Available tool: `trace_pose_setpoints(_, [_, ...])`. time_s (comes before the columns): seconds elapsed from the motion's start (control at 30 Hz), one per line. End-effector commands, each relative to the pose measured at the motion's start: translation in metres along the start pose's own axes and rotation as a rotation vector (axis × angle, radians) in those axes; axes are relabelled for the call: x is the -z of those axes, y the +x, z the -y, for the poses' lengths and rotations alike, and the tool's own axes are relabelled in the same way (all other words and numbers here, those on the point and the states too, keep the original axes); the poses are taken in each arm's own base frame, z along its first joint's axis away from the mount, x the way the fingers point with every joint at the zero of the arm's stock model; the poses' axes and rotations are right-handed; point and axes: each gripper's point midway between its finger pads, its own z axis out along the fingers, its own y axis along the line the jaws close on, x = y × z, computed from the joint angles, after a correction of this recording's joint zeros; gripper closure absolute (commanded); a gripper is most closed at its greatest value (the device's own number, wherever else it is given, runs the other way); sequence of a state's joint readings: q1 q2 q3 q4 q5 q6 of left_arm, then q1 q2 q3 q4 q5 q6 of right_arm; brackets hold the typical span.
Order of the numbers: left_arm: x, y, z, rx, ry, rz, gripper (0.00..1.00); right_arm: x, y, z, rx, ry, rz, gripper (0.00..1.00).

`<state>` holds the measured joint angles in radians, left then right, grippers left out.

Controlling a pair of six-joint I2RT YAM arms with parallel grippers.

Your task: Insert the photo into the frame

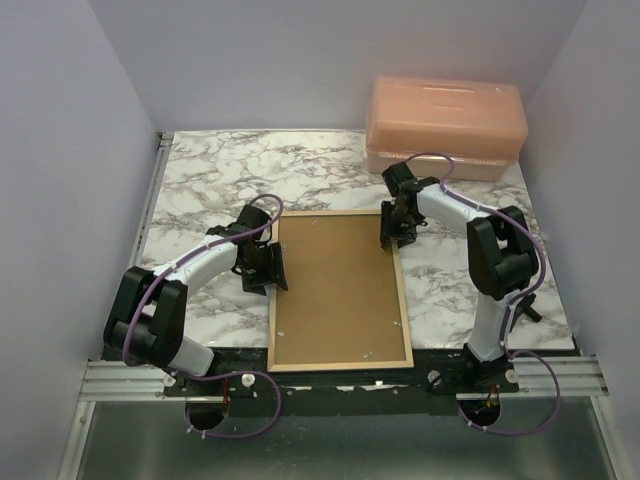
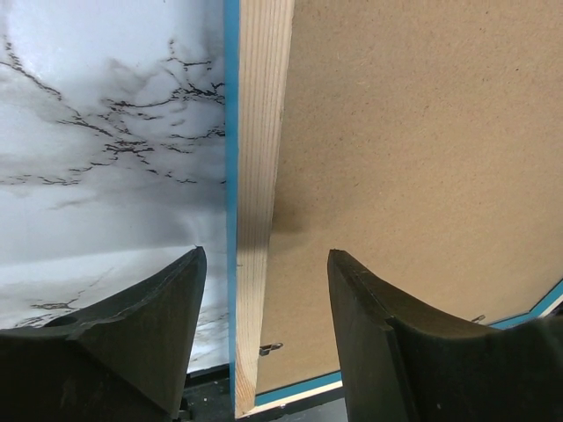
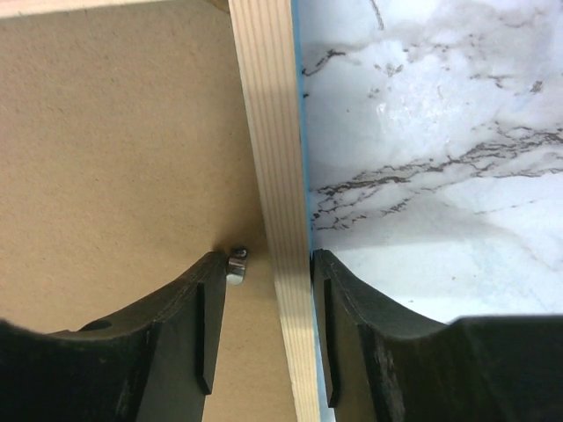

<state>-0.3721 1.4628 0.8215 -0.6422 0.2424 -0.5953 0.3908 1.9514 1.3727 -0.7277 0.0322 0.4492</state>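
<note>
Two grippers, fingers apart, straddle the frame (image 1: 340,363), back-up at the table's (image 1: 210,190) near middle: left gripper (image 2: 264,259) on its left rail, right gripper (image 3: 268,259) on its right. Brown backing sheet (image 1: 338,290) fills it; peach box (image 1: 445,125), far right, sits closed.

We find open table (image 1: 200,190) left of the frame (image 1: 340,363) and behind it; the box (image 1: 445,125) blocks the far right corner, and walls (image 1: 60,150) shut in three sides.
</note>
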Motion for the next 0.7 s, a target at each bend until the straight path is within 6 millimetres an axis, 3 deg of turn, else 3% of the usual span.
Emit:
trace_pose_setpoints(0.0, [-0.002, -0.004, -0.004, -0.005, -0.019, 0.015, 0.42, -0.008, 0.036, 0.038, 0.053, 0.166, -0.106, 0.58])
trace_pose_setpoints(0.37, [0.003, -0.008, -0.001, -0.025, -0.015, 0.032, 0.44, 0.001, 0.012, 0.042, 0.041, 0.215, -0.021, 0.90])
trace_pose_setpoints(0.53, [0.016, -0.027, 0.011, -0.016, 0.033, 0.069, 0.28, 0.012, 0.005, 0.030, 0.034, 0.152, 0.010, 0.87])
trace_pose_setpoints(0.67, [0.027, -0.051, 0.023, 0.015, 0.100, 0.101, 0.25, 0.027, -0.002, 0.016, 0.016, 0.069, 0.043, 0.77])
